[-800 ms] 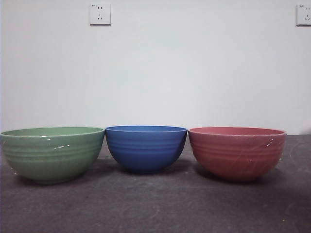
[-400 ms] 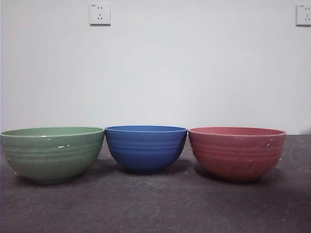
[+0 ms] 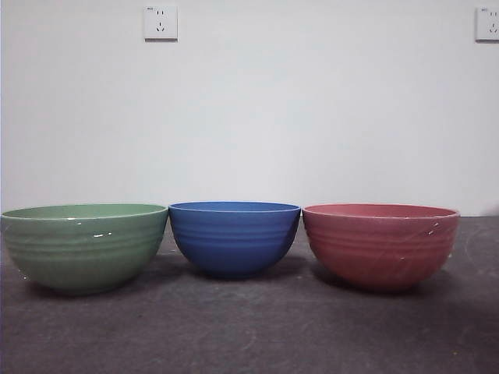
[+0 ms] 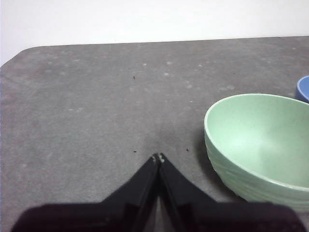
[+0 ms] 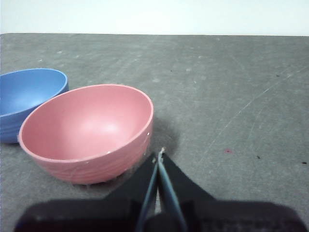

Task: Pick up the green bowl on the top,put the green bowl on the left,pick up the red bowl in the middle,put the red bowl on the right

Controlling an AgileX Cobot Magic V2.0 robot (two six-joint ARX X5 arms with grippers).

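Bowls stand in a row across the dark grey table [image 3: 249,335] in the front view: the green bowl [image 3: 83,247] at the left, the blue bowl [image 3: 234,237] in the middle, the red bowl [image 3: 380,245] at the right, all upright and unstacked. Green and blue rims look as if they touch; red and blue stand just beside each other (contact cannot be told from this level angle). Behind them is a white wall with a socket [image 3: 160,22] high up and a second socket [image 3: 487,23] at the far right edge.

That level view shows no arm at all. Only the wrist views give the grippers and the bowls' empty insides. The left gripper [image 4: 158,157] hangs low over bare table, its two black jaws pressed together to a point, with the green bowl just beside it and apart from it; a sliver of the blue bowl shows past the green one. The right gripper [image 5: 160,155] has its jaws closed tip to tip as well, nothing between them, close to the red bowl's rim without touching it, the blue bowl lying beyond.

Against the front pictures of a second and half a second ago, nothing differs: the three bowls sit in the same places.
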